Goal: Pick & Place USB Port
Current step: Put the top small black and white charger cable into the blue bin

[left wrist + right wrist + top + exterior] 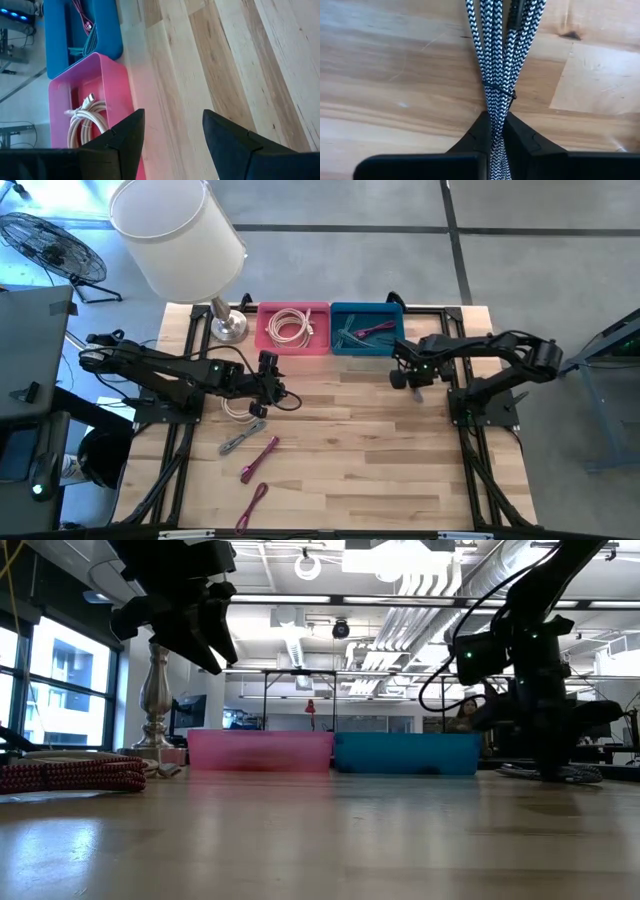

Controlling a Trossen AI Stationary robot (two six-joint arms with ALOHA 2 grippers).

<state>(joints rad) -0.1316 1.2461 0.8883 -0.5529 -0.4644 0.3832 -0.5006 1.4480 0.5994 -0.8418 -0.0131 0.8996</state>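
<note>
Black-and-white braided cable: bundled, tied at mid-length, pinched between the right gripper fingers, which are drawn in narrow on it. In the high view this gripper sits just in front of the blue bin, toward the tabletop's far edge, right of centre; the cable itself is too small to make out there.

Blue bin holds a pink and a teal cable. Pink bin touches its left side and holds a coiled white cable.

Left gripper is near the tabletop's centre-left, fingers spread fairly wide, nothing between them. Its wrist view looks across bare wood to the pink bin and blue bin.

Loose on the tabletop by the left gripper and toward the near edge: a white cable, a grey cable, a magenta cable, a thinner red cable.

Lamp with white shade stands at the far left corner.
</note>
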